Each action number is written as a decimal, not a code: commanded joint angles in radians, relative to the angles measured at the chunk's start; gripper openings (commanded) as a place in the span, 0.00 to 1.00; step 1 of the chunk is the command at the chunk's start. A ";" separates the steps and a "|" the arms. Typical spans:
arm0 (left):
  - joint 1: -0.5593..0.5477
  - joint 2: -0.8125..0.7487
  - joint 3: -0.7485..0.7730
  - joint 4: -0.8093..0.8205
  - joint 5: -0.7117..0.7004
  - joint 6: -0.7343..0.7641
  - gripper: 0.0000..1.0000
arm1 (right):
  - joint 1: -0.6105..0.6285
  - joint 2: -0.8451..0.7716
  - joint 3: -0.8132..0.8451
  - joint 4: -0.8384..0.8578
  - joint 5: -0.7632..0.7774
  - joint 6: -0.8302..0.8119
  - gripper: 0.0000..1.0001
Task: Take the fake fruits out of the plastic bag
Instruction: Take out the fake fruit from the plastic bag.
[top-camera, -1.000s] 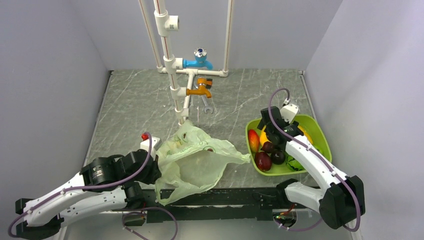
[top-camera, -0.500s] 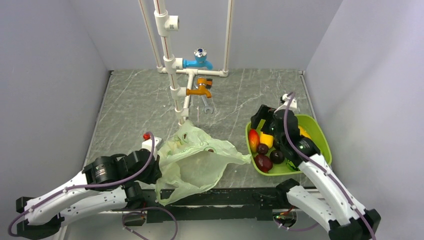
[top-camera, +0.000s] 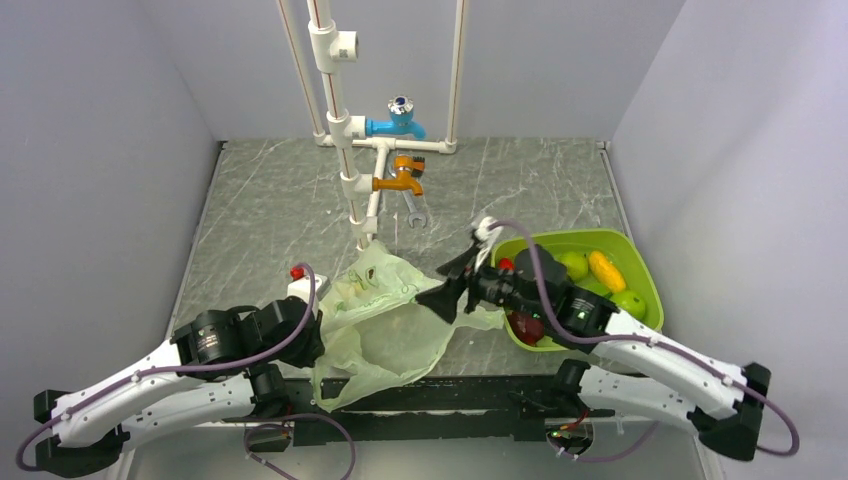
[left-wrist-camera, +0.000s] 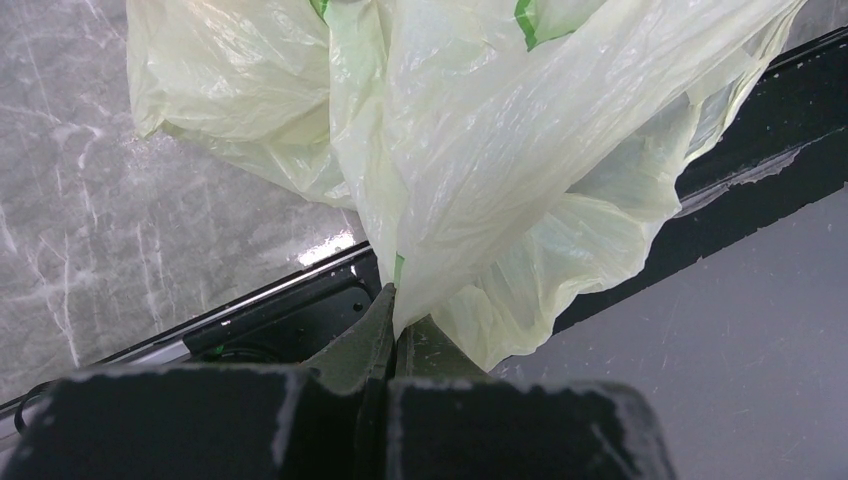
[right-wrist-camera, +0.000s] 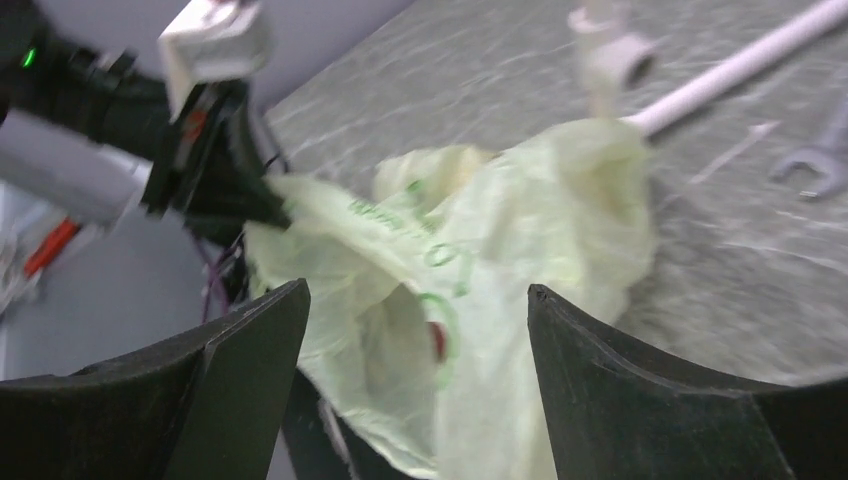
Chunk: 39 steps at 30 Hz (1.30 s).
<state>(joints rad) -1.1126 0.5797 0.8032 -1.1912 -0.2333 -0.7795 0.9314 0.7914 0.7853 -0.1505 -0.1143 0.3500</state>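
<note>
The pale green plastic bag (top-camera: 385, 320) lies crumpled at the table's near edge. My left gripper (top-camera: 316, 338) is shut on the bag's left edge; in the left wrist view the film (left-wrist-camera: 480, 150) rises from the closed jaws of that gripper (left-wrist-camera: 395, 305). My right gripper (top-camera: 445, 283) is open at the bag's right edge, facing it. In the right wrist view the bag (right-wrist-camera: 500, 230) lies just ahead of that gripper (right-wrist-camera: 418, 290), with a small dark red patch (right-wrist-camera: 437, 341) showing. Fake fruits lie in the tray: yellow (top-camera: 607, 270), green (top-camera: 573, 264), dark red (top-camera: 527, 326).
The lime-green tray (top-camera: 640, 262) sits at the right, partly under my right arm. A white pipe rig (top-camera: 345, 150) with a blue tap (top-camera: 398, 124) and an orange tap (top-camera: 403, 180) stands at the back. A wrench (top-camera: 415, 208) lies beside it.
My right arm has swung left from above the tray to the bag's right edge, jaws open. My left gripper has kept its hold on the bag and barely moved.
</note>
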 joint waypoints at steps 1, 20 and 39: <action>-0.004 0.006 0.019 0.010 -0.015 -0.005 0.00 | 0.146 0.063 0.002 0.126 -0.028 -0.088 0.80; -0.004 -0.003 0.021 -0.009 -0.032 -0.027 0.00 | 0.502 0.509 -0.026 0.264 0.622 -0.162 0.58; -0.004 0.080 0.023 -0.058 0.028 -0.013 0.00 | 0.503 0.922 -0.004 0.783 0.735 -0.246 0.92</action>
<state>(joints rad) -1.1126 0.6590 0.8032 -1.2255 -0.2195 -0.7837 1.4322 1.6608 0.7769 0.3393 0.5949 0.1520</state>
